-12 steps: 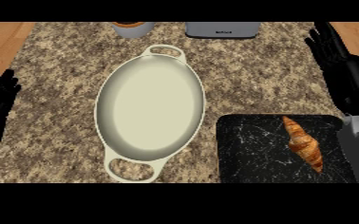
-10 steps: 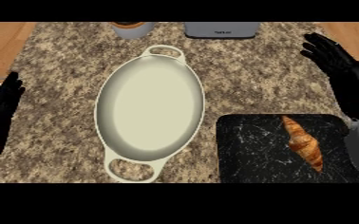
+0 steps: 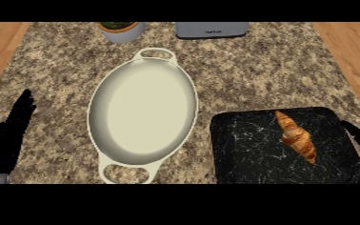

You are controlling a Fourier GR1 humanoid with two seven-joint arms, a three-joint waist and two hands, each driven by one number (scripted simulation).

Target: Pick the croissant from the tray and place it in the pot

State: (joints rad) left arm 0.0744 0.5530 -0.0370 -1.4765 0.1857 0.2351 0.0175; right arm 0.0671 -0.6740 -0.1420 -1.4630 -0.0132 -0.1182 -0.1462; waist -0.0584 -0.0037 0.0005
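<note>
Left of the pot (image 3: pixel 143 112), at the view's edge, the left hand (image 3: pixel 17 132) rests open with its fingers straight and pointing up, holding nothing. It is apart from the pot and, by the look of it, has no part in this step.

The pot is a cream oval with a loop handle at its far and near ends. It lies empty in the middle of the table (image 3: pixel 260 71), its mouth wide open to take the load. Beyond the pot's far handle stands a small plant pot (image 3: pixel 123 30), and to the right of that a grey appliance (image 3: pixel 211 29), both well apart from the work.

Right of the pot, just beside its near half, sits the black marbled tray (image 3: pixel 246 148). The croissant (image 3: pixel 296 137) lies on the tray's right part, lengthwise away from the viewer, untouched, so the pick has not yet begun.

Past the tray, at the right edge, a dark sliver is probably the right hand (image 3: pixel 354 129). Whether it is open or closed cannot be told. It is the nearer hand for the croissant.

The table is speckled brown granite, and a wooden floor (image 3: pixel 341 43) shows at both sides.
</note>
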